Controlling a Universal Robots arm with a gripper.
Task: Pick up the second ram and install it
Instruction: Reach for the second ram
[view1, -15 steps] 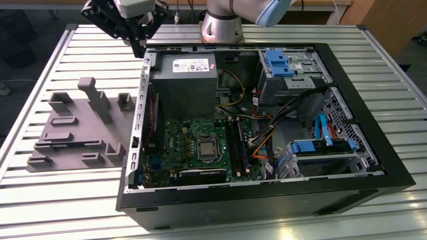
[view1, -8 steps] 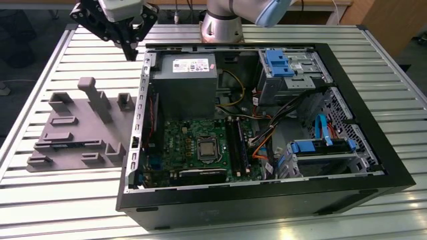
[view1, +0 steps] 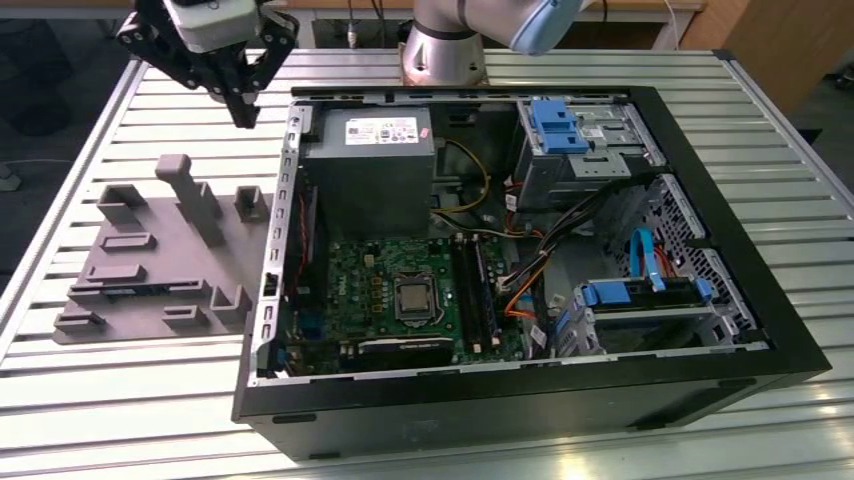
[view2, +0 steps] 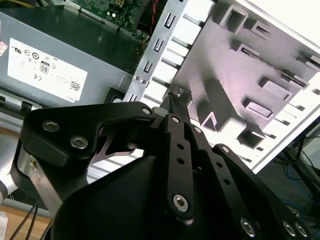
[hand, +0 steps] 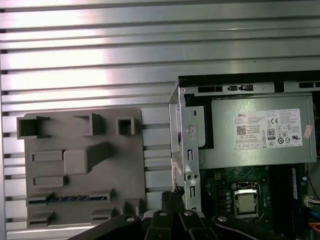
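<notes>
The black 2-finger gripper (view1: 244, 114) hangs over the slatted metal table (view1: 160, 400), jaws pinched together on nothing. The thin blue-green ram stick (hand: 67, 199) sits well apart in the grey plastic fixture's (hand: 125, 165) long slot. Spread the jaws, centre them across the stick, and descend straight.

The tool (view1: 244, 116) hangs over the slatted table (view1: 134, 400), near the grey fixture (view1: 147, 262) and open computer case (view1: 534, 392).

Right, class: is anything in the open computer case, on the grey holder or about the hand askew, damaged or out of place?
Nothing stands out. The second ram lies seated in its slot of the grey holder, the case sits flat on the table, and the hand hangs empty beside the case.
</notes>
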